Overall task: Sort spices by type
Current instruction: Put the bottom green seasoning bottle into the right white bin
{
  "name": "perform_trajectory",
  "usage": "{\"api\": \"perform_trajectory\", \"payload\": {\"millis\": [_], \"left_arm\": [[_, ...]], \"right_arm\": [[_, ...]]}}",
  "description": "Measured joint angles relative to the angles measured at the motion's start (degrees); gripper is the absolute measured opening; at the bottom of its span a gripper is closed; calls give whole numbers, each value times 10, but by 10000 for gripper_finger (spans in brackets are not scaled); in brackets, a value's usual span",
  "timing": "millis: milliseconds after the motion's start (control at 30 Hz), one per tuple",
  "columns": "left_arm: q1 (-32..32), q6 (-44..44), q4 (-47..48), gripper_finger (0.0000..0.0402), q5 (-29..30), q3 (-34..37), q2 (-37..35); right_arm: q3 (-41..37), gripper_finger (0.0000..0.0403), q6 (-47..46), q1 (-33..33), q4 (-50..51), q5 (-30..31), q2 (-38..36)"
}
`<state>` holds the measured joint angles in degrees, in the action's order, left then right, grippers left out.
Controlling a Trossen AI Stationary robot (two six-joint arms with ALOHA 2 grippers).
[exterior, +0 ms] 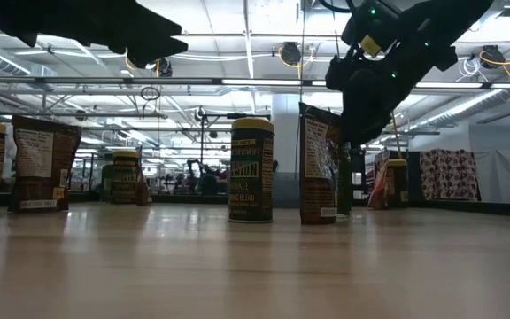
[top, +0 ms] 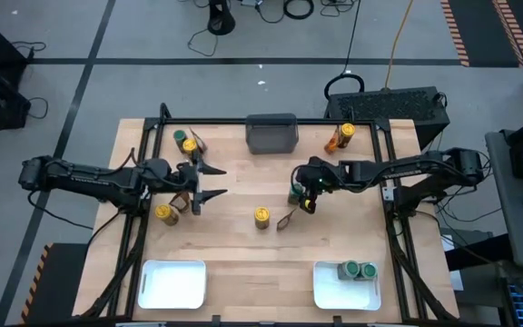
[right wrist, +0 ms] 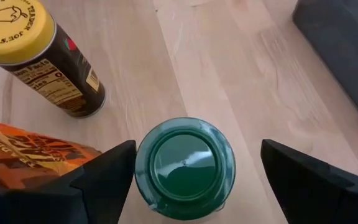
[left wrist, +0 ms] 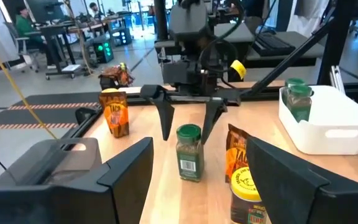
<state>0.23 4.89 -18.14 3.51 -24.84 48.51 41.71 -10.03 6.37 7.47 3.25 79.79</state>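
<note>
My right gripper (top: 300, 196) is open and points down over a green-lidded jar (right wrist: 185, 165) standing mid-table. Its fingers (left wrist: 165, 121) are level with the lid on either side, with a gap showing. A yellow-lidded jar (top: 261, 216) and a brown-orange packet (top: 286, 219) stand just nearer. My left gripper (top: 209, 186) is open and hovers left of centre, facing the right arm. A yellow-lidded jar (top: 164, 213) with a packet (top: 184, 202) stands near it.
A dark grey bin (top: 271, 133) sits at the far edge. A jar-and-packet group (top: 187, 142) stands far left, and a yellow jar with a packet (top: 341, 136) far right. Of the near white trays, the left tray (top: 172, 295) holds nothing. The right tray (top: 325, 291) holds two green-lidded jars (top: 356, 270).
</note>
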Motion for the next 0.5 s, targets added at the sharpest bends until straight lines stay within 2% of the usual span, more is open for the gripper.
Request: {"api": "perform_trajectory", "payload": {"millis": [167,500], "left_arm": [[0,0,-2,260,0,0,0],[0,-1,-2,260,0,0,0]], "right_arm": [[0,290,0,0,2,0,0],[5,195,2,0,11,-3,-8]]}}
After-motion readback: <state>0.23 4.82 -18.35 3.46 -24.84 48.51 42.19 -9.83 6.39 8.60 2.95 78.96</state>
